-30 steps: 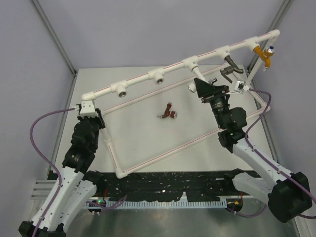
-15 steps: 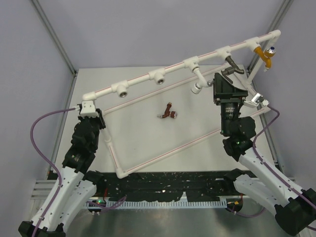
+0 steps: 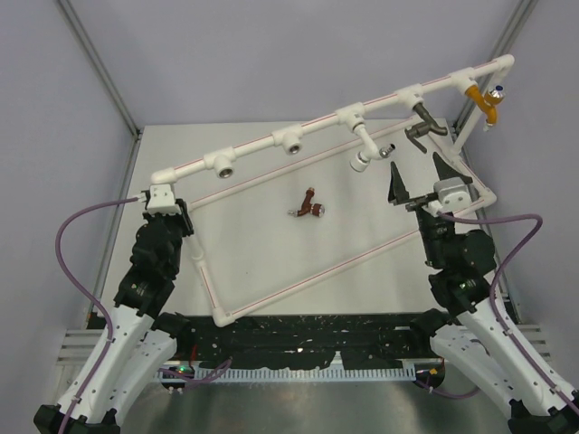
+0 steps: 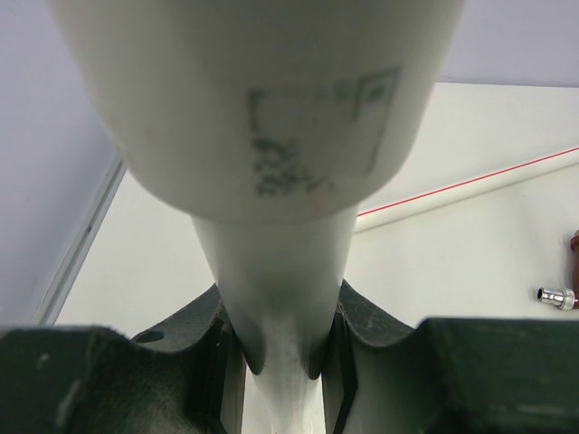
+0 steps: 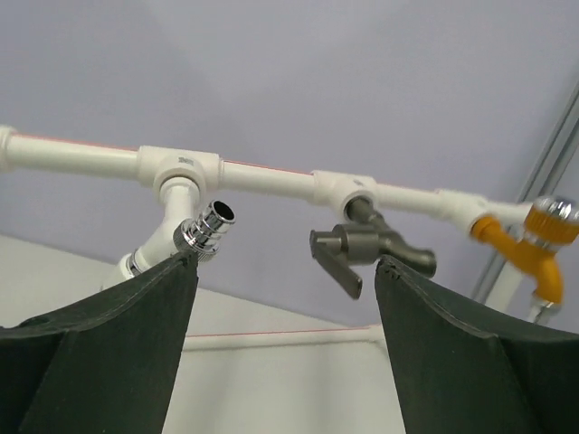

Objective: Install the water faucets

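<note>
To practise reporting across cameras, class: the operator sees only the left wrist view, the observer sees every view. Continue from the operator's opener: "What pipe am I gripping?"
Observer: The left gripper is shut on the pipe frame at its left corner.
Operator: And the right gripper?
Observer: The right gripper is open and empty, facing the white faucet mounted on the top rail.
Operator: Anything left to fit?
Observer: The reddish-brown faucet lies loose on the table.

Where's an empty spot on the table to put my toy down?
Bare table lies between the reddish-brown faucet and the left pincer gripping the pipe frame. It's crowded on the far right, around the white faucet, grey faucet and right pincer.
</note>
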